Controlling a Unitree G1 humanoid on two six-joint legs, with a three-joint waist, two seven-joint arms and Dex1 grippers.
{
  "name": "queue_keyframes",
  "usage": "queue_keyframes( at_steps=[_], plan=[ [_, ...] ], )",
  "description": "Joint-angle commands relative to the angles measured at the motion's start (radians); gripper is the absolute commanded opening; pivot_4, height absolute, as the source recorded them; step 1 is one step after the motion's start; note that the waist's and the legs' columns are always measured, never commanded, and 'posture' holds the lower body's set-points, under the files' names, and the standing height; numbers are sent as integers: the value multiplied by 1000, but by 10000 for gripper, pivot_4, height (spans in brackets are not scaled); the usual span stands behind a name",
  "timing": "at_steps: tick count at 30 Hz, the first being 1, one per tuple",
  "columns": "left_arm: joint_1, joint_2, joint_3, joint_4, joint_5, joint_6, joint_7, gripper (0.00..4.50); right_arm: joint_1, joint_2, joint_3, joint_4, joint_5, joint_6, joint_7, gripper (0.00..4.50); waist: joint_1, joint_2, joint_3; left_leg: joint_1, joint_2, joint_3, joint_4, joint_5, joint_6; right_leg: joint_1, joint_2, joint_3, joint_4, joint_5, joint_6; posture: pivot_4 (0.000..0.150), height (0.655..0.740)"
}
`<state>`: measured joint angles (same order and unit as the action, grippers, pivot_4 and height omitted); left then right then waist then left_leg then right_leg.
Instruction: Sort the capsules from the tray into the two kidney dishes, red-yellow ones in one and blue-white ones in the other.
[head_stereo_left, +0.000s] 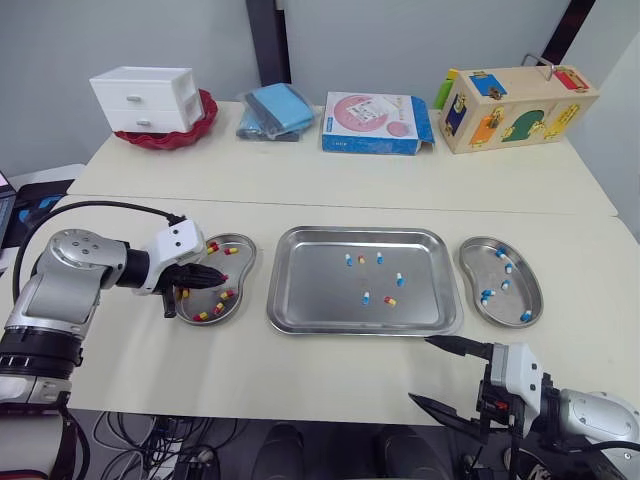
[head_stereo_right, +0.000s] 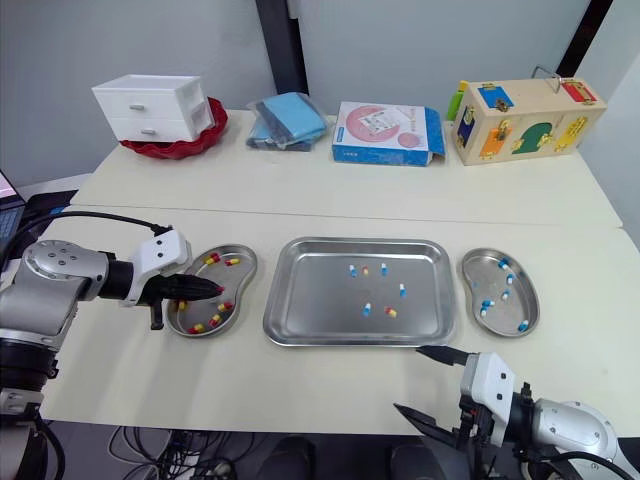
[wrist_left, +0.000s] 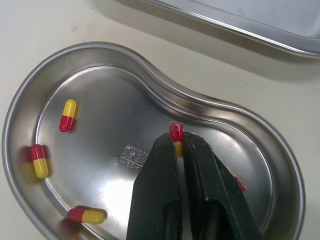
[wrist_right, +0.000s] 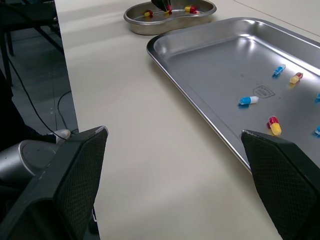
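Observation:
My left gripper (head_stereo_left: 222, 278) hangs over the left kidney dish (head_stereo_left: 243, 262), shut on a red-yellow capsule (wrist_left: 176, 136) pinched at its tips. Several red-yellow capsules (wrist_left: 67, 115) lie in that dish. The steel tray (head_stereo_left: 300, 300) in the middle holds several blue-white capsules (head_stereo_left: 366, 297) and two red-yellow ones (head_stereo_left: 390, 300). The right kidney dish (head_stereo_left: 474, 264) holds several blue-white capsules (head_stereo_left: 486, 296). My right gripper (head_stereo_left: 436, 372) stands open near the table's front edge, below the tray's front right corner, with nothing between its fingers.
Along the table's back edge stand a white drawer box (head_stereo_left: 146, 98) on a red dish, a pile of blue packets (head_stereo_left: 274, 110), a flat blue-pink box (head_stereo_left: 376, 122) and a wooden toy box (head_stereo_left: 514, 104). A black cable (head_stereo_left: 100, 208) runs to my left arm.

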<state>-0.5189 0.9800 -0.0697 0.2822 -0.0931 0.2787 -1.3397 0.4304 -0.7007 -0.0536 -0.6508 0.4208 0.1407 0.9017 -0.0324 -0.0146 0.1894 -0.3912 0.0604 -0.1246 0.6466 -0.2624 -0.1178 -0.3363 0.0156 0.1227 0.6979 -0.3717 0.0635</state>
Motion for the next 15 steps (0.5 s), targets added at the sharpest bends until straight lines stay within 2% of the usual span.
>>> queue_keyframes(
  at_steps=[1, 11, 15],
  plan=[
    [-22, 25, 26, -3, -12, 0, -2, 13127, 1, 3, -2, -9, 13, -11, 7, 45000, 0, 0, 0, 0, 0, 0, 0, 0, 0, 0, 0, 0, 0, 0, 0, 1500, 7400],
    [-56, 27, 24, 47, -8, 0, -4, 44783, 30, 6, -34, -8, 14, -20, 6, 45000, 0, 0, 0, 0, 0, 0, 0, 0, 0, 0, 0, 0, 0, 0, 0, 1500, 7400],
    [-61, 76, 56, 124, 0, -3, 7, 44783, 51, -13, -93, -14, 54, 2, 21, 45000, 0, 0, 0, 0, 0, 0, 0, 0, 0, 0, 0, 0, 0, 0, 0, 1500, 7400]
  ],
)
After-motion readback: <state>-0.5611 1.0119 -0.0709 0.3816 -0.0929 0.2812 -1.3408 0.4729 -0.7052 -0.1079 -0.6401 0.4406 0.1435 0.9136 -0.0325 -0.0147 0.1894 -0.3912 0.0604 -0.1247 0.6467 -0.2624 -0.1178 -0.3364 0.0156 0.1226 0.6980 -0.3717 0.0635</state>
